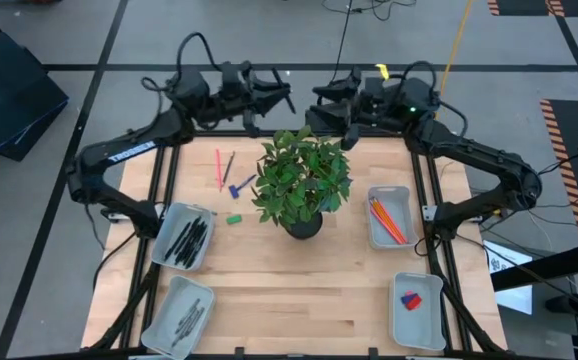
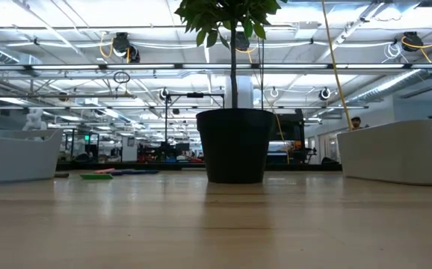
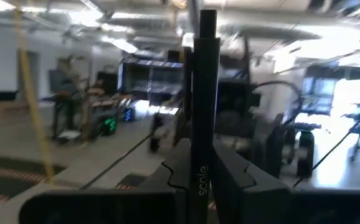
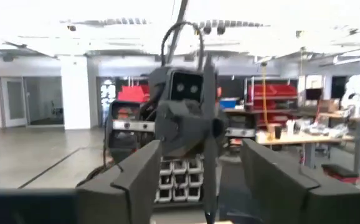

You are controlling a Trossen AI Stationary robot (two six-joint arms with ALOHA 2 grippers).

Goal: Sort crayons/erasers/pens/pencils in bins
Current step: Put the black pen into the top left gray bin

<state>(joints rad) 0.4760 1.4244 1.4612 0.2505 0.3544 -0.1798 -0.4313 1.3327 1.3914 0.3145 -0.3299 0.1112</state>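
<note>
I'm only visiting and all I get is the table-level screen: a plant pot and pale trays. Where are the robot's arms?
Observer: Both are raised behind the table's back edge, beyond the plant.
Visitor: Are they holding anything?
Observer: The left gripper clamps a black pen that stands upright between its fingers.
Visitor: And the other?
Observer: The right gripper is open and holds nothing.
Visitor: What's in the trays?
Observer: The bin just right of the plant holds orange pencils.

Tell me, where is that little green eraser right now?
In the high view the green eraser lies loose on the table, left of the plant pot and right of the bin holding black pens.
</note>
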